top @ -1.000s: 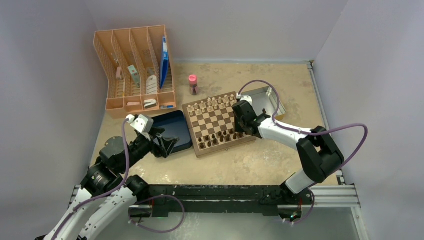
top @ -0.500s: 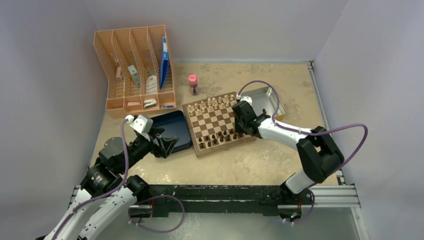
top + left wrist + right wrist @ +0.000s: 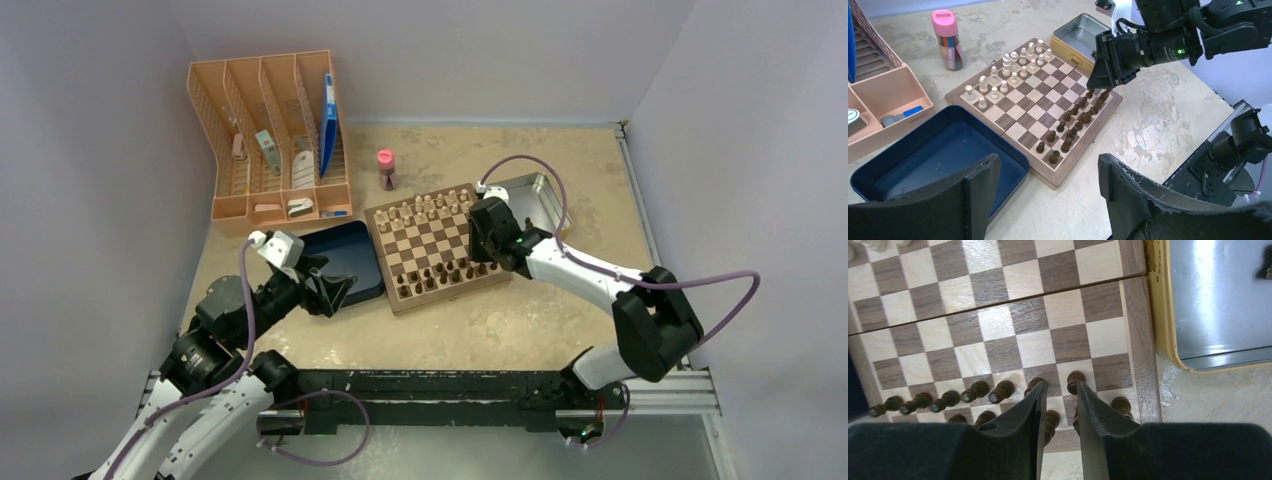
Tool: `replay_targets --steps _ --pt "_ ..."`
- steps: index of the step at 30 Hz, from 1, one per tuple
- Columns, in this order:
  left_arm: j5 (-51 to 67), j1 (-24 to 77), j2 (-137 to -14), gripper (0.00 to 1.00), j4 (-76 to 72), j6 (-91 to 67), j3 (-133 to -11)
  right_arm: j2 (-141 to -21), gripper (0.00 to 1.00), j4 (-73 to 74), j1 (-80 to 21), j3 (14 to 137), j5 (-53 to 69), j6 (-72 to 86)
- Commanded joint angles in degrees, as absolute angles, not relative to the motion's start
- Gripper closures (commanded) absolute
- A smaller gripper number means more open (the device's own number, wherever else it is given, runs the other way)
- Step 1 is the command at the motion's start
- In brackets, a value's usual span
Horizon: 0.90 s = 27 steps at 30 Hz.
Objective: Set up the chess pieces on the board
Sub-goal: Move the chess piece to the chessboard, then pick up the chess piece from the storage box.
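The board (image 3: 430,243) lies mid-table. The dark chess pieces (image 3: 440,275) stand in two rows on its near side, pale pieces (image 3: 420,208) on its far side. My right gripper (image 3: 484,258) hangs over the right end of the dark rows. In the right wrist view its jaws (image 3: 1062,386) are a little apart and hold nothing, with dark pieces (image 3: 1000,390) just beside and under the fingers. My left gripper (image 3: 1048,162) is mostly open and empty, high over the table by the dark blue box (image 3: 938,155).
A yellow-rimmed metal tin (image 3: 535,200) sits at the board's right edge. A pink-capped bottle (image 3: 385,170) stands behind the board. An orange desk organiser (image 3: 270,140) is at the back left. The blue box (image 3: 345,262) touches the board's left side. Walls enclose the table.
My right arm's elbow has swung out to the right and the right gripper has shifted slightly over the board's right end. My left arm has not moved.
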<state>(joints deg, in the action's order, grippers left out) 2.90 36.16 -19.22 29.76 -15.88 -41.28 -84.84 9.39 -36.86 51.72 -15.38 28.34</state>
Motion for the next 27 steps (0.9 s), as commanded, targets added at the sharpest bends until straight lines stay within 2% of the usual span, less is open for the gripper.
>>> replay_targets --steps 1,11,18,22,27 --pt "2.90 36.30 -19.90 0.29 28.71 -16.31 -41.19 -79.98 0.68 9.04 -37.12 54.34 -13.92 28.20" --pt "3.60 36.30 -19.88 0.26 28.40 -16.35 -40.63 -75.92 0.64 1.24 -34.31 54.00 -19.72 28.39" --pt "4.95 36.36 -23.13 0.26 28.13 -16.12 -40.41 -82.48 0.66 2.28 -28.48 57.66 -24.67 26.20" --pt "5.41 36.30 -24.34 0.26 28.34 -16.11 -40.53 -84.89 0.68 0.20 -22.95 58.29 -24.16 24.27" --pt "4.10 36.30 -24.52 0.26 28.22 -16.85 -39.75 -88.85 0.66 -3.17 -20.68 59.70 -29.22 20.08"
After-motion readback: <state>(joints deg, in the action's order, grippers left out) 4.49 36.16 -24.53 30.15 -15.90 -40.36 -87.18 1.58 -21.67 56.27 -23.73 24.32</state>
